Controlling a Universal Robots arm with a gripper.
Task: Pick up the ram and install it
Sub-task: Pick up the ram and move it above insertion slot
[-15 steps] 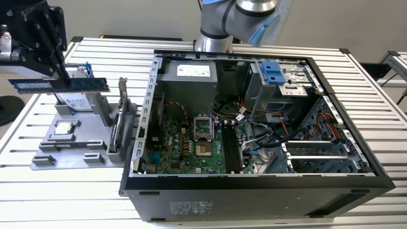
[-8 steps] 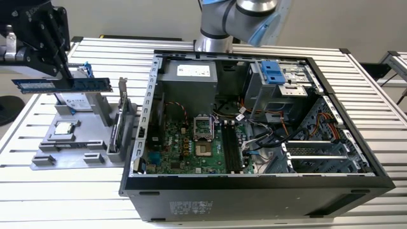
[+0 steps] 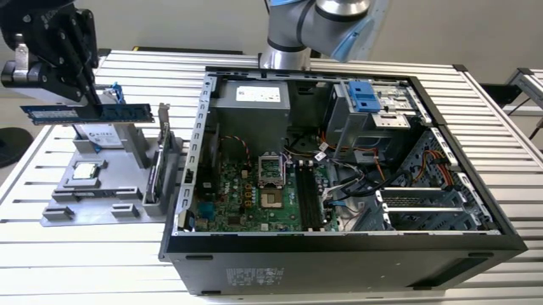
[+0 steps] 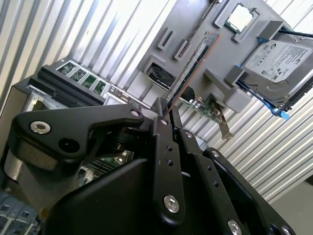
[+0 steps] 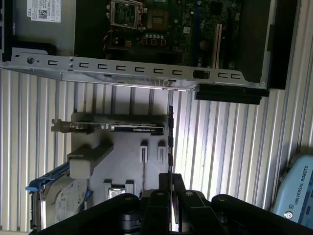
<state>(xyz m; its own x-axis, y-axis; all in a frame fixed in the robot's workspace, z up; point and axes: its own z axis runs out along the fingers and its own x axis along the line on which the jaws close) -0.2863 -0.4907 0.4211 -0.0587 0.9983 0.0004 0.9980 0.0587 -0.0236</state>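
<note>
my claw [image 3: 91,100] is closed on the ram [image 3: 51,114], pinching its two flat faces at about mid-length along one long edge, so the stick lies level in the air with an end out to each side. in both wrist views i look along it edge-on: the claw [image 4: 164,110] tapers to its fingertips and the ram [image 4: 193,66] runs on from them as a thin sliver, and the same sliver of ram [image 5: 170,137] rises out of the claw [image 5: 170,178]. i judge it light and stiff but thin and easily hurt. a twist or a knock on a corner could crack it. the dark chips and the contact edge are poor places to squeeze, so the bare board near the middle of the free long edge seems the right hold, balanced and with the contact edge left open. it hangs clear over the grey holder [image 3: 93,203], apart from it. the holder also carries the hard drive [image 4: 279,63], a processor chip [image 3: 85,170] and the expansion card [image 5: 122,127] standing on edge. farther off on the ribbed surface [image 3: 85,260] lies the open computer case [image 3: 339,254], well apart from the ram, with the motherboard [image 3: 254,197] and its long dark memory slots [image 3: 309,197] showing.
</note>
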